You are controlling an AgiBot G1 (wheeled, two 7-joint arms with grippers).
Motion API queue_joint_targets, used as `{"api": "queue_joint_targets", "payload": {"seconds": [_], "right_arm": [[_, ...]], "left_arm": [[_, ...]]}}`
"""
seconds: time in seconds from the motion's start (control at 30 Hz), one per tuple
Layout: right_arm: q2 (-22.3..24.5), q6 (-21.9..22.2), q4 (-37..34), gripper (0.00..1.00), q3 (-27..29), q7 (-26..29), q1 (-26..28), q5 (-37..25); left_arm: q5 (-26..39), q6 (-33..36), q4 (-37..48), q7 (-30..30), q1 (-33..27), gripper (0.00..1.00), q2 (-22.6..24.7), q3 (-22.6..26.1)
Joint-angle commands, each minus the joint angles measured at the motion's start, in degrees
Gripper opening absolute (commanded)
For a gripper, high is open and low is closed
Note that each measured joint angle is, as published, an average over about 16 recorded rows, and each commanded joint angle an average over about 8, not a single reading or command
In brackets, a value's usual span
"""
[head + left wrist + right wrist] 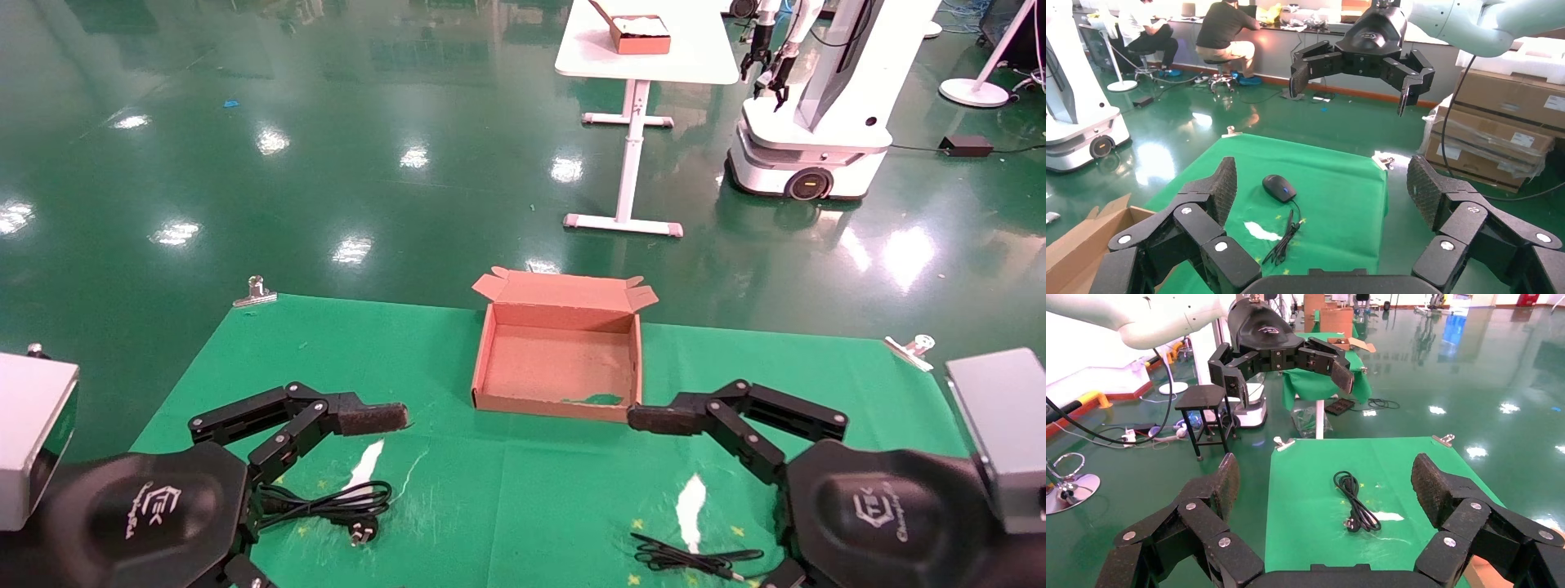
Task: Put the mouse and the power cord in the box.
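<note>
The box (558, 353) sits open at the middle of the far edge of the green cloth (507, 490), its flaps standing along the far long side and a green patch on its floor just behind the near wall; nothing else shows inside it. Nearer the robot than the box and to its left lies the power cord (331, 505), a loose coil with its pronged plug at the end turned toward the middle of the cloth, just beside a white patch (364, 465). The left gripper (1321, 196) hangs above the cloth on that side of the box, over the cord rather than touching it, and its two fingers stand wide apart with nothing between them. On the box's right the right gripper (1324, 490) hovers in the same way, one fingertip (654, 418) close to the box's near right corner in the head view, though whether it touches the cardboard cannot be told from that angle; its jaws are likewise spread wide and empty. The mouse (1279, 187) rests flat on the cloth on the right side of the box, toward the robot, with its thin bundled cable (686, 560) trailing beside another white patch. Beyond the box, across the green floor, stand a white table (645, 49) and another white robot (809, 122).
</note>
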Motion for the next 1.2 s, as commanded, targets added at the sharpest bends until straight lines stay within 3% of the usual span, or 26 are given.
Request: {"api": "queue_joint_targets", "payload": {"seconds": [0.03,1.2], "right_arm": [[0.0,0.0,0.0,1.0,0.0,0.0,0.0,0.0],[0.0,0.0,0.0,1.0,0.0,0.0,0.0,0.0]], "left_arm": [[0.0,0.0,0.0,0.0,0.0,1.0,0.0,0.0],[0.0,0.0,0.0,0.0,0.0,1.0,0.0,0.0]]}}
